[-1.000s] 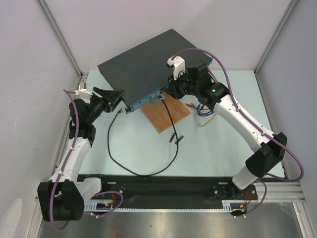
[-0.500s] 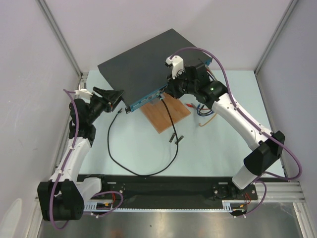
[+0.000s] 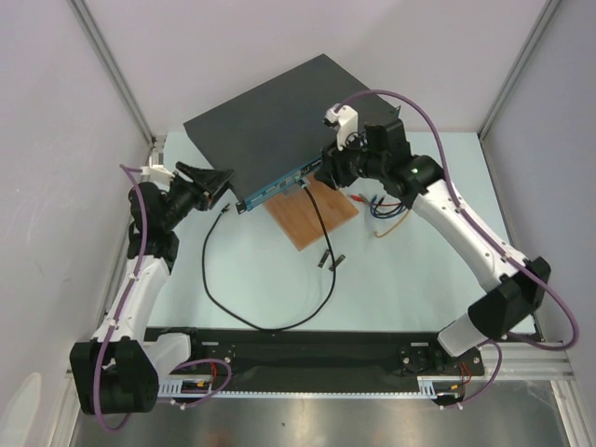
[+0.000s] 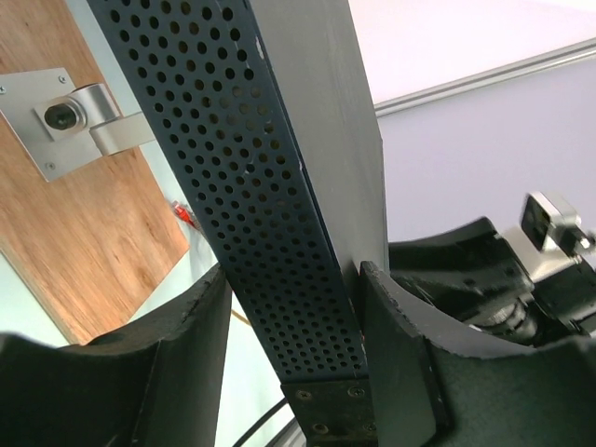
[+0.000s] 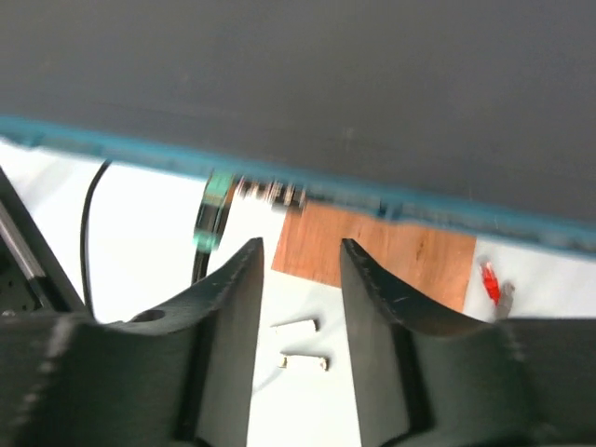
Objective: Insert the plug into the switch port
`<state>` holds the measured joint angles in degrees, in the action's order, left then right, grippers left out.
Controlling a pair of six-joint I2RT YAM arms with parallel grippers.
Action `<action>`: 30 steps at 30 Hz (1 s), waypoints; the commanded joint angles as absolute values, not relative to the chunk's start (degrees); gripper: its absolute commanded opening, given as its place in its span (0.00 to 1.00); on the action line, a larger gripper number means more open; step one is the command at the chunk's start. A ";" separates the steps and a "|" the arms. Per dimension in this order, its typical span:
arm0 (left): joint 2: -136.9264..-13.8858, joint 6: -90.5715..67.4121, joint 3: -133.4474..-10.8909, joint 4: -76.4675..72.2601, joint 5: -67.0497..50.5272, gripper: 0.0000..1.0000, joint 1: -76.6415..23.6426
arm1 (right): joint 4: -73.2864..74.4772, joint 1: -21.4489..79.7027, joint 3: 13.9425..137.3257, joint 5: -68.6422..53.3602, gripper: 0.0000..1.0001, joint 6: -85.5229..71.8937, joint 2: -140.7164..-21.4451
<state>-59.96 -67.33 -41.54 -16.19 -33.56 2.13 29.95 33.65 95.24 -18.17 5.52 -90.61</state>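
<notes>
The switch is a flat black box with a narrow teal front face. The plug, with a green boot, stands with its end in a port of that face, and its black cable trails down over the table. My right gripper hovers just right of the plug, open, with nothing between its fingers. My left gripper is shut on the switch's left front corner. The perforated side wall sits between its fingers.
A brown wooden board lies under the switch's front edge, with a metal bracket on it. Two small clips lie below the board. Loose red and blue wires lie right of it. The cable loops toward the near edge.
My right gripper has opened and drawn back slightly to the right. The plug stays at the port. The left arm and switch have not moved.
</notes>
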 commanded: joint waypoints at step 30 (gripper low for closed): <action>-54.40 -56.07 -50.80 -8.79 -41.13 0.98 10.55 | 25.94 27.95 52.91 -27.59 0.75 22.84 -73.64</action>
